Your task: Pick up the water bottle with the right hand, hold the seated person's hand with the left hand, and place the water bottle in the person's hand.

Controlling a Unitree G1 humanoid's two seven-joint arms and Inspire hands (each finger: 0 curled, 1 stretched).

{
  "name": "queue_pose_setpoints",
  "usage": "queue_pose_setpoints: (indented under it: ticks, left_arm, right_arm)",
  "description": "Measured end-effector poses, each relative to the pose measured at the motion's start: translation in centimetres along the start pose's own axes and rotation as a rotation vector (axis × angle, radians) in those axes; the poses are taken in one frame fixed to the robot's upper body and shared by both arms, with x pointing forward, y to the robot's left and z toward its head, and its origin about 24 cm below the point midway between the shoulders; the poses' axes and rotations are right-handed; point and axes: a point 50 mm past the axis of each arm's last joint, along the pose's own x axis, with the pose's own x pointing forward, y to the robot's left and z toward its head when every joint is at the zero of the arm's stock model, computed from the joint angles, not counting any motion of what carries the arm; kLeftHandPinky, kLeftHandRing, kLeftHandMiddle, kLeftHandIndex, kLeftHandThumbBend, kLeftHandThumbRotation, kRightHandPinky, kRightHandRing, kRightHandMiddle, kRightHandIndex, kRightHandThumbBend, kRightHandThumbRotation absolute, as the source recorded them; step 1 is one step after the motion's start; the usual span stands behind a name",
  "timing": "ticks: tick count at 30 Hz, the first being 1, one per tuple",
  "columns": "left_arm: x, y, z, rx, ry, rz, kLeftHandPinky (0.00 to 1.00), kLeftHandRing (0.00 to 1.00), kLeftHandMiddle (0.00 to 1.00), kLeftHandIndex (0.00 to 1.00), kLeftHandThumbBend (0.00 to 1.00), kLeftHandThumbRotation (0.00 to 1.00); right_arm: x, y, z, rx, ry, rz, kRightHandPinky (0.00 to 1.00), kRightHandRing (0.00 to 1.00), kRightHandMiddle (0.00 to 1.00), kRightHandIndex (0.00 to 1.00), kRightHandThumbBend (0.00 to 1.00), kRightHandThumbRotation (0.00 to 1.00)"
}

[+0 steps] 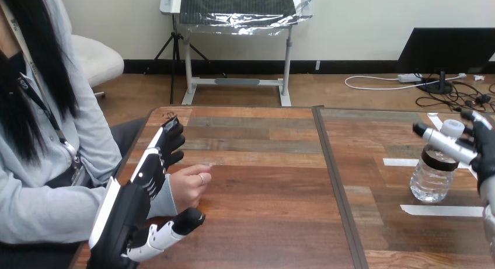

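A clear water bottle (pixel 433 175) with a white cap and a dark band stands upright on the table's right part. My right hand (pixel 483 155) is at the right edge, open, its thumb (pixel 446 143) lying across the front of the bottle's neck and its fingers straight behind the cap. The person's hand (pixel 188 186) rests on the table at the left, loosely closed. My left hand (pixel 125 213) is held in the air near the person's wrist, open, with straight fingers (pixel 163 146) pointing away from me and the thumb (pixel 175 228) stretched out on the near side, not curled round it.
The wooden table (pixel 262 181) has a dark seam (pixel 335 181) running front to back through its middle. White tape strips (pixel 441 210) lie around the bottle on the right half. The person sits at the left side.
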Motion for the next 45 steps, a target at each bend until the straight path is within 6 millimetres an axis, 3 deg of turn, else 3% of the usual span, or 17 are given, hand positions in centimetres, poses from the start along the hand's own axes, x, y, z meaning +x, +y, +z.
queue_pose_setpoints:
  ticks: [12, 26, 41, 44, 45]
  left_arm:
    - [-0.4, 0.0, 0.1, -0.001, 0.007, 0.004, 0.90, 0.95, 0.97, 0.96, 1.00, 0.69]
    - [-0.5, 0.2, 0.2, -0.019, -0.004, 0.019, 0.90, 0.94, 0.96, 0.95, 1.00, 0.67]
    - [-0.4, 0.2, 0.3, -0.014, -0.022, 0.010, 0.91, 0.94, 0.96, 0.95, 1.00, 0.67]
    - [-0.5, 0.2, 0.4, -0.014, -0.026, 0.008, 0.91, 0.94, 0.96, 0.94, 1.00, 0.67]
    - [-0.5, 0.2, 0.4, -0.014, -0.028, 0.007, 0.91, 0.94, 0.95, 0.94, 1.00, 0.67]
  right_arm:
    - [-0.6, 1.1, -1.5, -0.015, 0.041, 0.031, 0.81, 0.86, 0.88, 0.92, 0.88, 0.41]
    - [-0.7, 1.4, -1.7, -0.023, 0.046, 0.042, 0.81, 0.85, 0.87, 0.92, 0.86, 0.37]
    - [-0.7, 1.5, -1.8, -0.057, 0.055, 0.041, 0.73, 0.81, 0.86, 0.90, 0.90, 0.36]
    - [-0.7, 1.6, -1.8, -0.063, 0.062, 0.042, 0.67, 0.75, 0.86, 0.90, 0.89, 0.33]
    - [-0.7, 1.6, -1.8, -0.064, 0.063, 0.042, 0.66, 0.75, 0.86, 0.89, 0.86, 0.27]
